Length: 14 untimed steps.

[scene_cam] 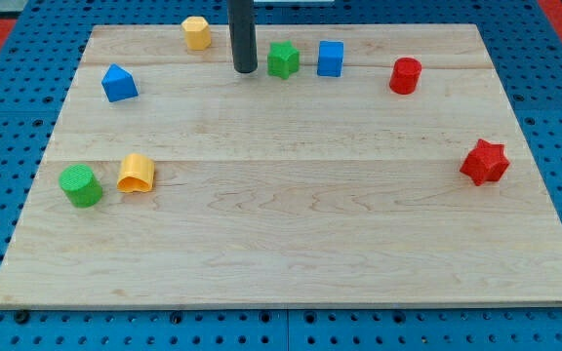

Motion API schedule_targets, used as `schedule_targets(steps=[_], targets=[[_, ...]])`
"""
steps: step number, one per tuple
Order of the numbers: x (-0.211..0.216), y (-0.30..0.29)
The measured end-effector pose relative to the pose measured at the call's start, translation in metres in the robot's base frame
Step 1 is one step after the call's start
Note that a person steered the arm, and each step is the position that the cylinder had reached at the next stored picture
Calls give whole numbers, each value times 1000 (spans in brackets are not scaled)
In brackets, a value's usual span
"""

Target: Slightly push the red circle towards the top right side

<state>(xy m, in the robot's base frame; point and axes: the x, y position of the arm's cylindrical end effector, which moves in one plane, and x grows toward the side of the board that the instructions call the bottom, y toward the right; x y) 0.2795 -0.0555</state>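
The red circle stands on the wooden board near the view's top right. My tip rests on the board near the view's top centre, far to the left of the red circle. It is just left of the green star-like block, with a small gap between them. A blue cube sits between the green block and the red circle.
A yellow hexagonal block is at the top left of my tip. A blue triangular block is at the left. A green cylinder and a yellow arch block sit at the lower left. A red star is at the right.
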Motion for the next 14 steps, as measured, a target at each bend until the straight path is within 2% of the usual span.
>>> schedule_targets(steps=[1,2,3,4,5,6,7,8,9,11,14], targets=[[116,-9],[200,30],[189,133],[170,135],[166,-12],[208,79],[190,94],[176,154],[169,186],[168,201],[163,179]])
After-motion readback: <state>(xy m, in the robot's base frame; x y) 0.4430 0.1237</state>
